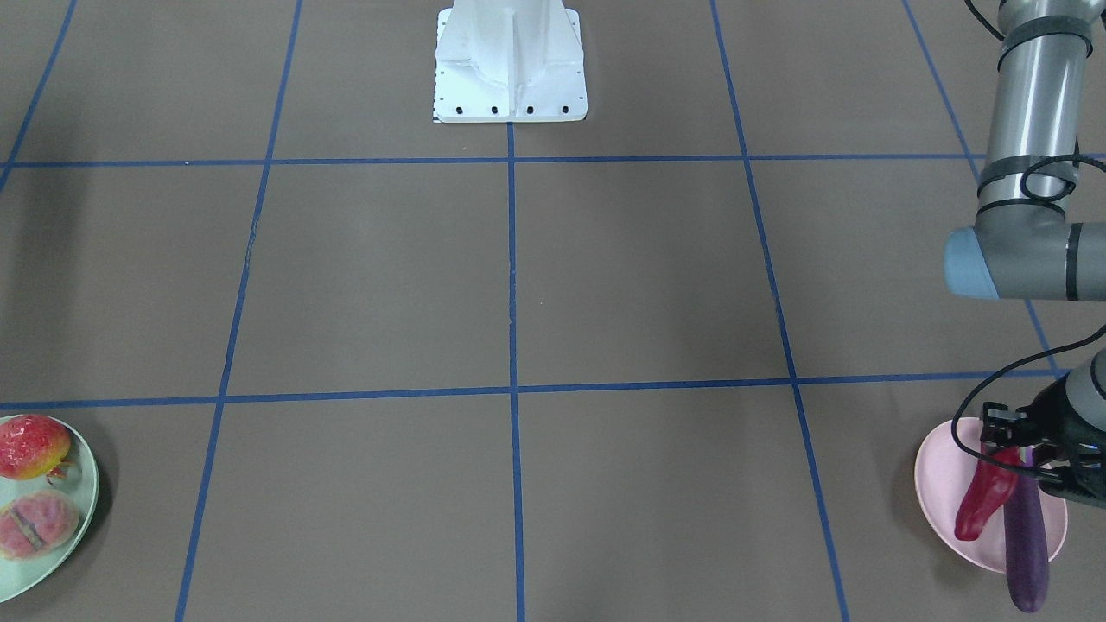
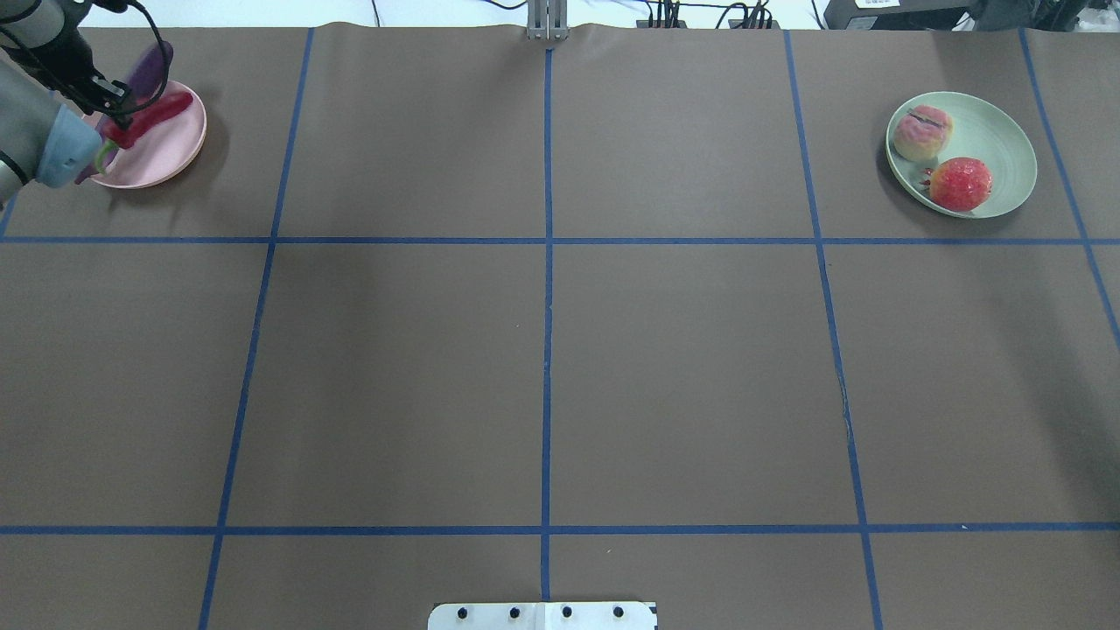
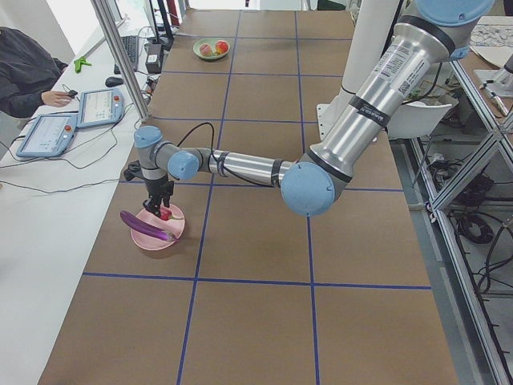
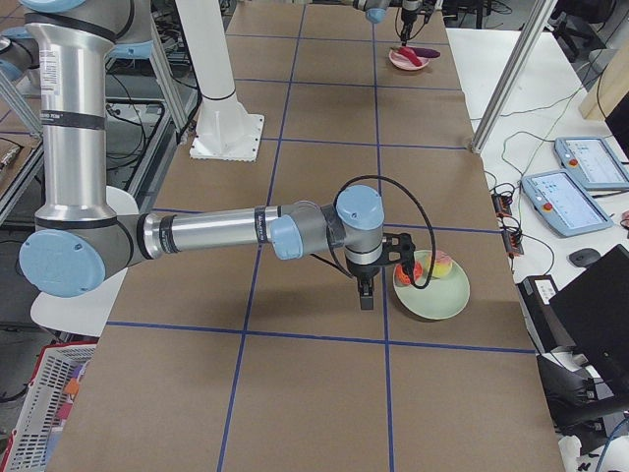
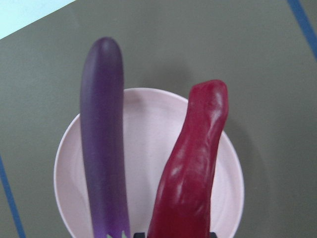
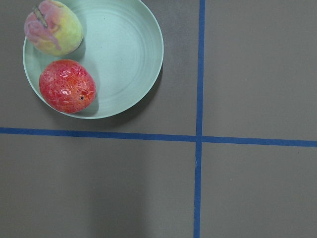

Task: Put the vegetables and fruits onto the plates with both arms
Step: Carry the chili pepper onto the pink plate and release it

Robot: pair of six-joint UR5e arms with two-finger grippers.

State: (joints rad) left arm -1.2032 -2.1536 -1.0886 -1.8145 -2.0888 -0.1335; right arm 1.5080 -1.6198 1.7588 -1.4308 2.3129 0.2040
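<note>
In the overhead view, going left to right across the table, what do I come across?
pink plate → peach → pomegranate. The chili and eggplant overlap the pink plate, and the green plate spans both fruits, so they're left out.

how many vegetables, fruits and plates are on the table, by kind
vegetables: 2 (eggplant, chili pepper)
fruits: 2 (pomegranate, peach)
plates: 2 (pink plate, green plate)
total: 6
</note>
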